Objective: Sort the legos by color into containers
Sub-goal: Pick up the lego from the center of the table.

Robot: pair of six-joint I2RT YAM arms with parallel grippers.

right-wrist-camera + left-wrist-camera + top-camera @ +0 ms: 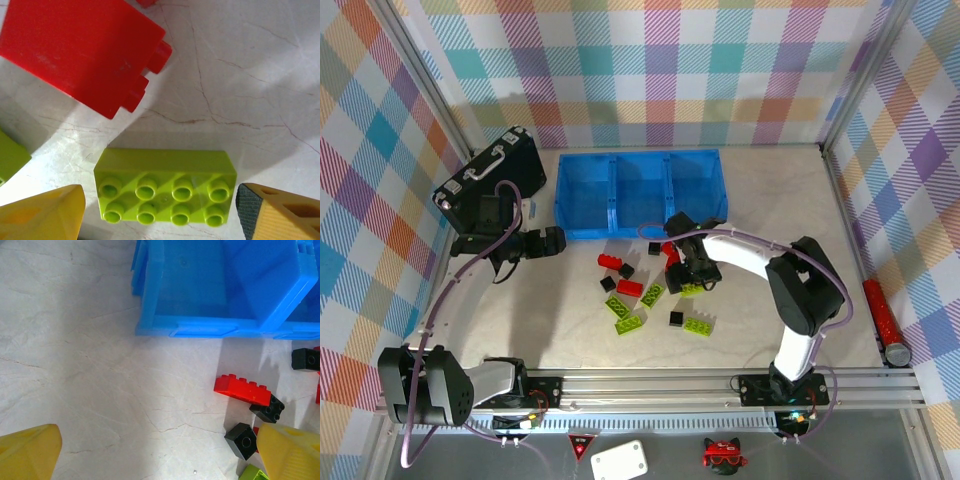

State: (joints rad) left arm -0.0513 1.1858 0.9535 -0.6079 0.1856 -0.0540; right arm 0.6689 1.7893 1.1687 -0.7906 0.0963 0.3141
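Now, leave the left fingers (pixel 552 240) out of it: spread wide, empty, hanging over bare counter (pixel 770 220) just off the left front corner of the blue tray (pixel 640 156). From that wrist, a yellow tip low in each corner, a long red brick (pixel 242 389) and black cubes (pixel 242 440) close beside the right-hand tip. No sweeping through that cluster.

Next, note the bricks (pixel 635 295): scattered mid-counter in front of the tray, red, green and black mixed, none seen inside a compartment.

Then the step in hand, by the look of it: picking the green brick (pixel 692 291) at the right of the scatter. Right fingers (pixel 692 272) low over it, apart, nothing clamped. From that wrist, green brick (pixel 165 186) studs up between the pads, a small gap at its left short end, the right pad (pixel 247 205) at or against the other end; hard to tell which. Shift slightly to centre, lower straight down, then close evenly on the short ends to avoid twisting the piece. Mind the big red brick (pixel 80 52) lying on its side just beyond, and a second green piece (pixel 10 157) at the left: nudge neither. Lift clear of the scatter before swinging to the tray, pick one compartment for green and stick with it.
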